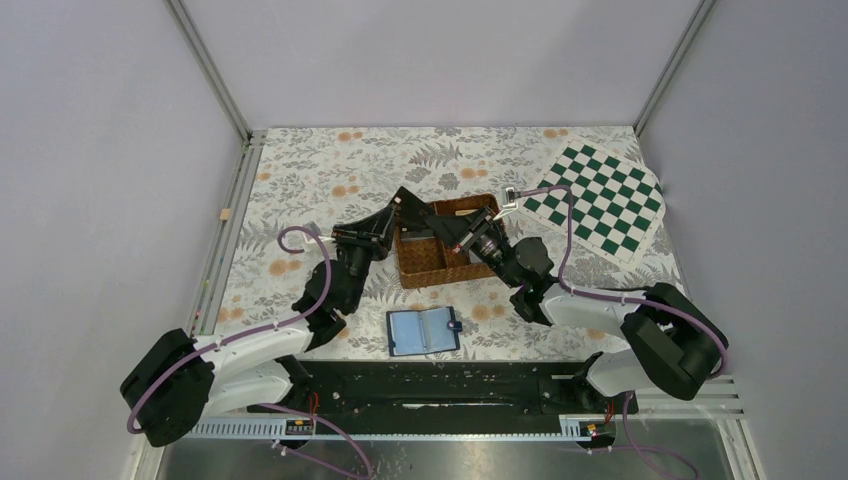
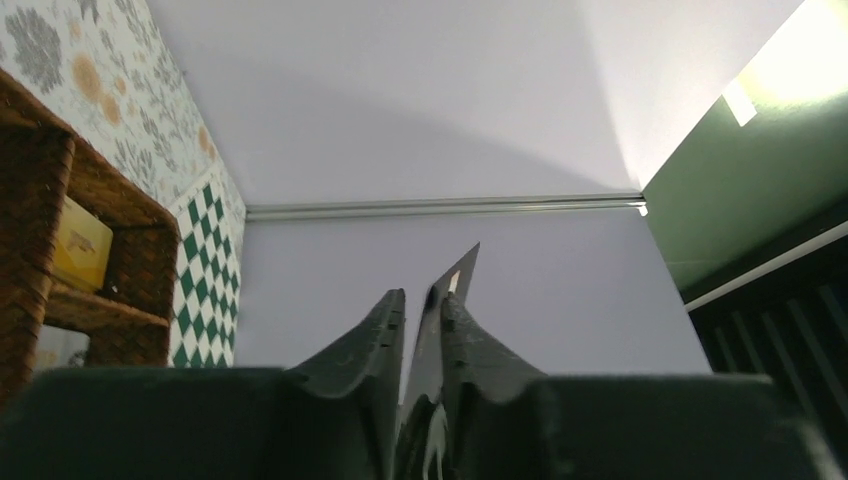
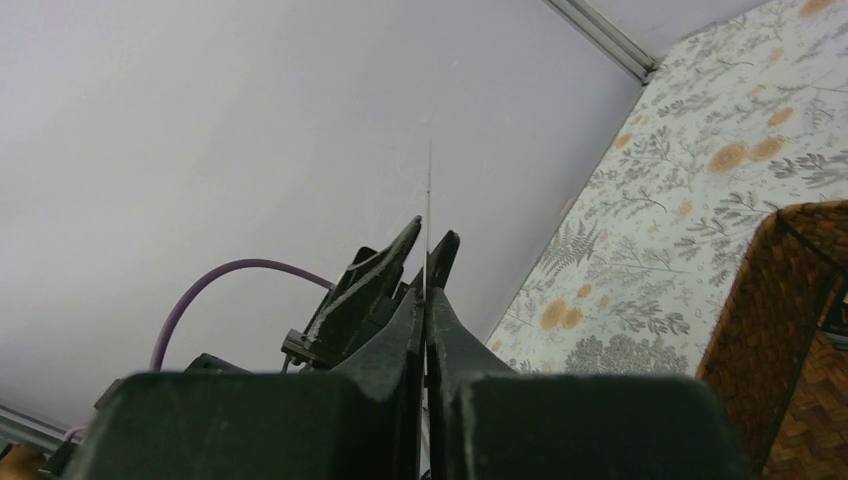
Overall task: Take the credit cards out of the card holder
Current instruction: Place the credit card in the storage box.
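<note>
Right end effector (image 3: 430, 240) clamped flat on a thin dark credit card (image 2: 455, 278), seen edge-on between its fingers. Left end effector (image 2: 422, 296) meets it tip to tip with the same card between its fingers, jaws barely parted, a sliver of light showing on one side of the card. Both sit above the far-left part of the wicker tray (image 1: 420, 272); card holder (image 1: 423, 331) lies open, light blue inside up, on the floral counter (image 1: 330, 170) just nearer than the tray, between the two arms.
</note>
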Controlling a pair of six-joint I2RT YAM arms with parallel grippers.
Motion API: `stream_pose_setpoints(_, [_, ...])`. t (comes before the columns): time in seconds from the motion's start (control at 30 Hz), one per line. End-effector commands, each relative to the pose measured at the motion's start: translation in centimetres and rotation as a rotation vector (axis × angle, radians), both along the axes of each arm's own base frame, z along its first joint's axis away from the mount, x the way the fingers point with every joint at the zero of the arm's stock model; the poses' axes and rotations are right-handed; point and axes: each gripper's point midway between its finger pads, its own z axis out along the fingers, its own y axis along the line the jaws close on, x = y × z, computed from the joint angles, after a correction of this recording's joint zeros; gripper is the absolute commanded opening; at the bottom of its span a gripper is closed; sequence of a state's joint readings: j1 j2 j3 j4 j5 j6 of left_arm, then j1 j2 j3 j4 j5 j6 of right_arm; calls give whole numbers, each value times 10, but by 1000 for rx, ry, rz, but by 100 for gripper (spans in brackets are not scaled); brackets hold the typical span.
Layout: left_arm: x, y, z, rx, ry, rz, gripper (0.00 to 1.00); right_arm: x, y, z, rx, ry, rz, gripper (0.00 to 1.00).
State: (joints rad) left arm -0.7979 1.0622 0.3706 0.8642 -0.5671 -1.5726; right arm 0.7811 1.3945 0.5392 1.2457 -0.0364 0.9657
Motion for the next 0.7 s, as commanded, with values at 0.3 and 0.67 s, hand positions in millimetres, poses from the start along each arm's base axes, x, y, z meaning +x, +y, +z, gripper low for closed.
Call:
stream_pose_setpoints(0.3, [-28,13,-3,329,-31,-52,99,24,-44,10,-216,-37,29,0])
stream_pose_setpoints(0.67, [-34,110,-8,1124,103,84,99,47,-40,-39,-620,199,272,0])
